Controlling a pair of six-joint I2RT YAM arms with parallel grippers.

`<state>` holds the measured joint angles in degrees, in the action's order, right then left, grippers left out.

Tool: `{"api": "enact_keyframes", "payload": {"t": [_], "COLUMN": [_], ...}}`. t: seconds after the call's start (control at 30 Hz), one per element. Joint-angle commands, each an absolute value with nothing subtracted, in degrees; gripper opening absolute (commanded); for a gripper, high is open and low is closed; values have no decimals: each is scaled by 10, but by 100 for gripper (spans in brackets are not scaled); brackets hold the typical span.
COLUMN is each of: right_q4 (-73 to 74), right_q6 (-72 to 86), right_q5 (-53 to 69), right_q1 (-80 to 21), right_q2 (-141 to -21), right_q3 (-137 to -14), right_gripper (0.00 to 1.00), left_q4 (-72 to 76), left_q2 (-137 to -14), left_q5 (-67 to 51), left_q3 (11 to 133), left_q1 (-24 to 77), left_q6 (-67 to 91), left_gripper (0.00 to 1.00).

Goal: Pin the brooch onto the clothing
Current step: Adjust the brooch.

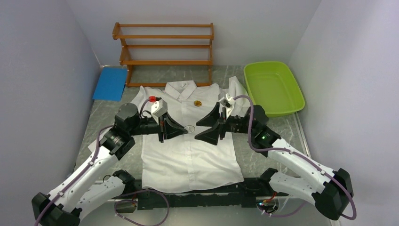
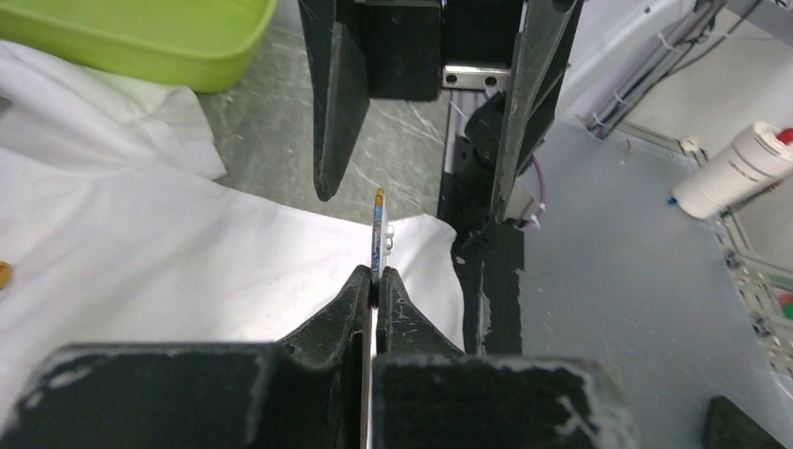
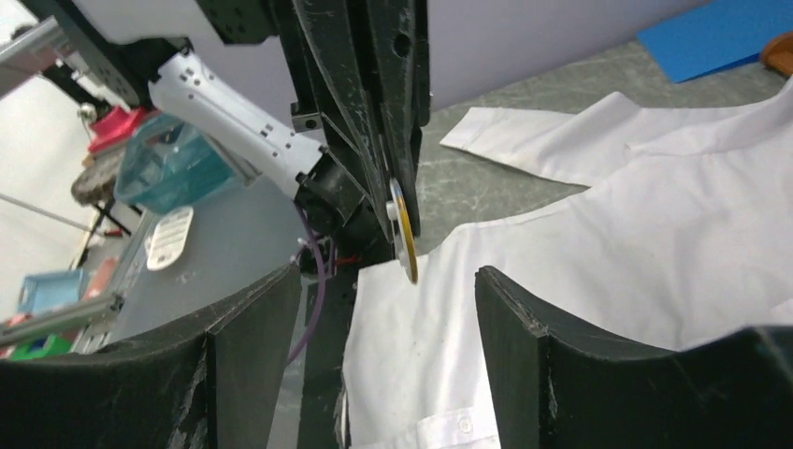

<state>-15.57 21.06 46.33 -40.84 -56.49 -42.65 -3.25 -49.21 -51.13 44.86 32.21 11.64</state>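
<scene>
Over shirt (image 1: pixel 188 157), left end effector (image 2: pixel 376 279) pinches brooch (image 2: pixel 378 229); right end effector (image 3: pixel 388 273) spread

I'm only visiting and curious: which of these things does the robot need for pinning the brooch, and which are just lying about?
In the job:
brooch, pinched edge-on in the left gripper
white shirt, spread on the table
right gripper, open

Lying about:
wooden rack
green tub
blue mat

centre: left fingers (image 1: pixel 175 128) face right fingers (image 1: pixel 208 134), narrow gap | rear: rack (image 1: pixel 164 47), bin (image 1: pixel 273 89) block | shirt (image 1: pixel 188 165) hem free
</scene>
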Motion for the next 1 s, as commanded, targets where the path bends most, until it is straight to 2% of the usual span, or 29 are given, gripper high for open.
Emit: {"api": "enact_keyframes", "payload": {"t": [0.0,0.17,0.27,0.37,0.43,0.9,0.97], "right_q4": [-371,-499,-542,-572,-585,-582,-552], "right_q6": [332,403,425,436,440,444,429], "right_q5": [401,422,427,426,428,445,442], "right_q1": [-408,-408,-408,-408,-408,-410,-411], "right_q2": [-544,-585,-606,-620,-629,-688,-689], "right_q3": [-361,-346,-349,-356,-366,-402,-409], "right_gripper": [71,58,58,64,64,33,25], "left_q4": [97,191,207,196,188,171,171], "left_q2": [-445,-426,-429,-434,-434,-427,-426], "left_q5": [-449,-443,-453,-462,-463,-452,-451], "left_q3": [413,382,382,390,395,397,397], "left_q1": [322,321,321,321,322,322,322], "left_q6": [165,197,209,206,203,198,196], "left_gripper": [3,3,3,3,3,3,3]}}
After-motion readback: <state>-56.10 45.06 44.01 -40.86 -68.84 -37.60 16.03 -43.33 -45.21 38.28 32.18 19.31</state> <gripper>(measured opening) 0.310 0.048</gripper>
